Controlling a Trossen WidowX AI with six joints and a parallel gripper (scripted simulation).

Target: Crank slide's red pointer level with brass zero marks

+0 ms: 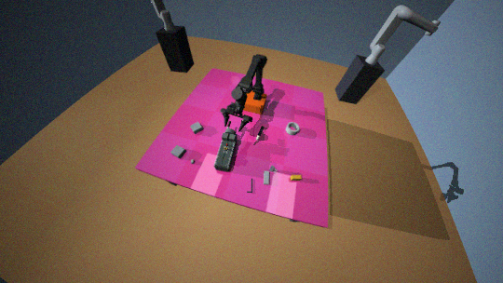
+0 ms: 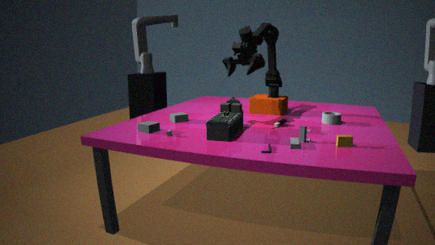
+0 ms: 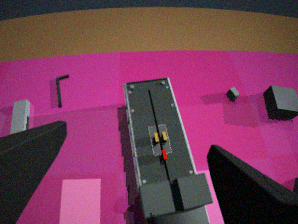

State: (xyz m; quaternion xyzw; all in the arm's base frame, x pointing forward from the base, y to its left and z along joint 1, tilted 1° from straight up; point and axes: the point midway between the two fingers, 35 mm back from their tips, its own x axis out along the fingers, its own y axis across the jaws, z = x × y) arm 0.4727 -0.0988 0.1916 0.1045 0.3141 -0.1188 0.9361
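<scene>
The machine is a long dark grey box [image 1: 224,160] [image 2: 221,130] [image 3: 141,107] with a slot along its top. In the wrist view, two brass marks [image 3: 156,137] [image 3: 164,136] flank the slot. The red pointer [image 3: 164,155] sits off their level, toward the two grey blocks [image 3: 194,192] at the machine's end. Beyond those blocks, a dark round part [image 2: 233,100] shows in the exterior view; a thin upright handle [image 1: 228,125] shows in the top view. The wrist view does not show the handle. My gripper [image 1: 234,127] [image 2: 239,74] [image 3: 139,140] is open and empty, above the crank end of the machine.
Grey blocks [image 1: 197,128] [image 1: 178,152] and a small cube [image 2: 169,133] lie on one side. On the other are a dark pen-like thing [image 1: 260,133], a grey ring [image 1: 292,128] [image 2: 331,118], a yellow block [image 2: 344,141], a grey bar [image 1: 266,177] and a black hex key [image 3: 59,91].
</scene>
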